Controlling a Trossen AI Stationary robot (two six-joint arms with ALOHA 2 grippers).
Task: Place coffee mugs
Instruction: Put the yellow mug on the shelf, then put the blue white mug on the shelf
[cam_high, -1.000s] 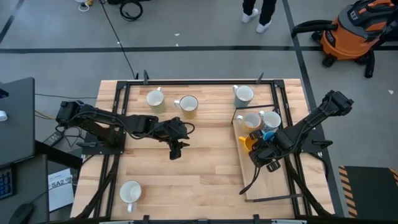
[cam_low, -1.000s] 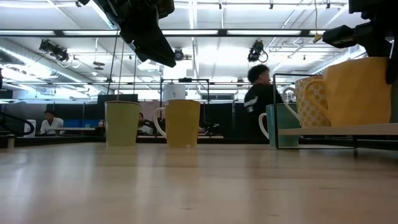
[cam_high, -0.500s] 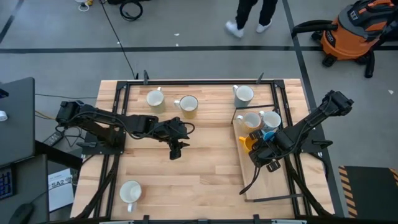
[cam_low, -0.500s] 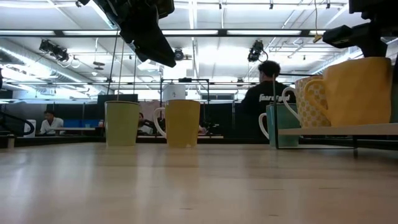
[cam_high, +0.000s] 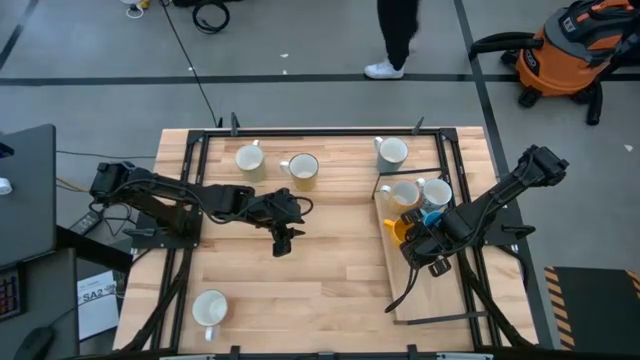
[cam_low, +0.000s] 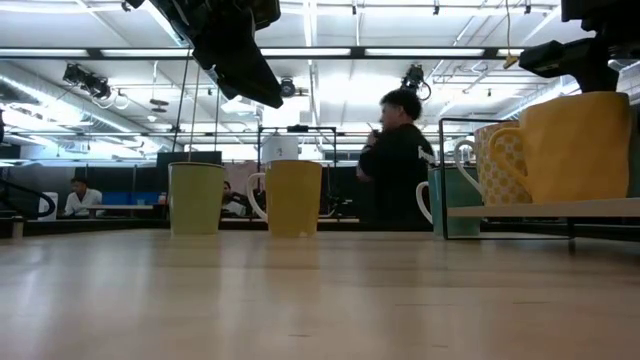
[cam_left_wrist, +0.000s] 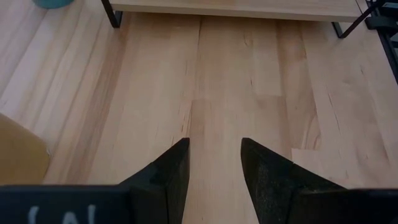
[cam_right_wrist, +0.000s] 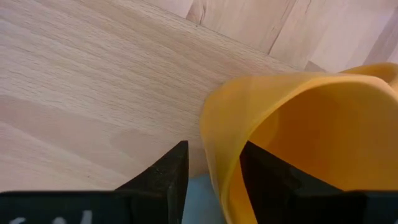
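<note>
Yellow mug on the rack, right claw straddling its rim

The right gripper (cam_high: 424, 248) has its fingers parted around the wall of the yellow-orange ceramic mug (cam_right_wrist: 298, 134) on the raised wooden tray (cam_high: 425, 300), gripping nothing. Pulling away crooked could snag and tip it into the white (cam_high: 404, 193) and blue (cam_high: 431, 215) mugs alongside. Left gripper (cam_left_wrist: 214, 165) hovers open, empty, mid-table.

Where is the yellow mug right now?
In the high view the yellow mug stands on the raised shelf at the table's right side, just below the cream mug, with the right gripper at its rim.
</note>
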